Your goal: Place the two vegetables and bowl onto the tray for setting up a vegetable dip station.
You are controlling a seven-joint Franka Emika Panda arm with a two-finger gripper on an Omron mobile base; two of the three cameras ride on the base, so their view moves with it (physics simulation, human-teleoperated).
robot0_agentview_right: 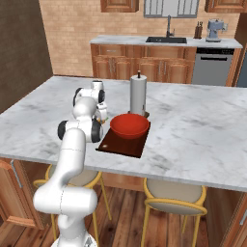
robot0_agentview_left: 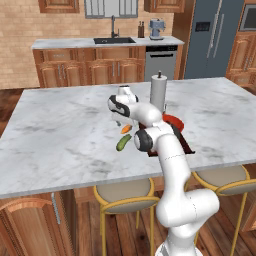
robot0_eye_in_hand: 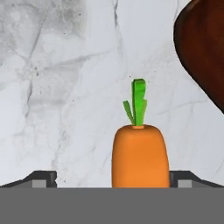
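On the marble island counter [robot0_agentview_left: 60, 125], left to right: green cucumber [robot0_agentview_left: 123, 143] and orange carrot [robot0_agentview_left: 126, 129] lying on bare marble beside the tray, carrot between the gripper's [robot0_eye_in_hand: 112, 178] wide-open fingers; dark reddish-brown tray [robot0_agentview_right: 120, 143] carrying the red bowl [robot0_agentview_right: 129, 125]; white paper-towel roll [robot0_agentview_right: 138, 94] behind it.

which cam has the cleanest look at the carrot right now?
Hand view: the carrot sits large between the open gripper's fingertips, green top clear. Left base view shows it small by the cucumber. In the right base view the arm blocks it.
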